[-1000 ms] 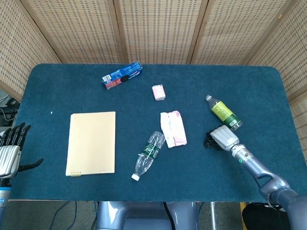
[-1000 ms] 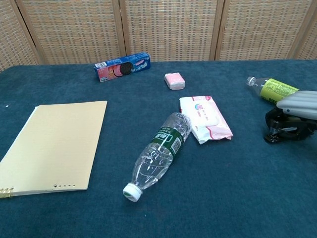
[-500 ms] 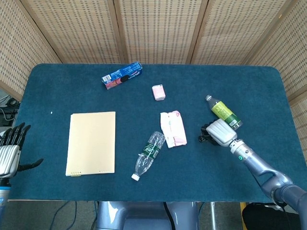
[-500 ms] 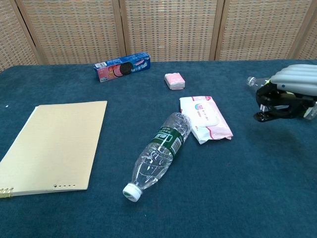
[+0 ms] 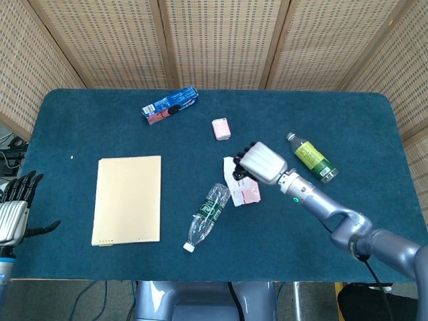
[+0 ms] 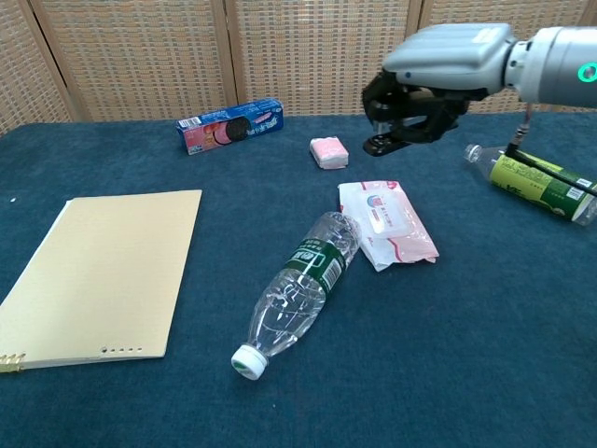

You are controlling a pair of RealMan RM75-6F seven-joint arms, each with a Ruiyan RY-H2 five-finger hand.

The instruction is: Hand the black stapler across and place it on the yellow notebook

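My right hand (image 5: 262, 162) (image 6: 446, 58) grips the black stapler (image 6: 399, 119) (image 5: 239, 170) and holds it in the air above the pink wipes packet (image 6: 387, 221) (image 5: 243, 185). The stapler hangs under the curled fingers, mostly covered by the hand in the head view. The yellow notebook (image 5: 128, 198) (image 6: 98, 273) lies flat on the left side of the blue table. My left hand (image 5: 15, 210) stays at the table's left edge, fingers spread, holding nothing; the chest view does not show it.
A clear water bottle (image 5: 207, 215) (image 6: 298, 289) lies between the notebook and the wipes. A green-labelled bottle (image 5: 312, 158) (image 6: 536, 180) lies to the right. A blue biscuit box (image 5: 170, 104) (image 6: 229, 125) and a small pink block (image 5: 221, 128) (image 6: 329, 150) sit further back.
My right hand has lifted the stapler off the table by the green bottle and carried it up and leftward to above the wipes packet. The left hand has not moved.
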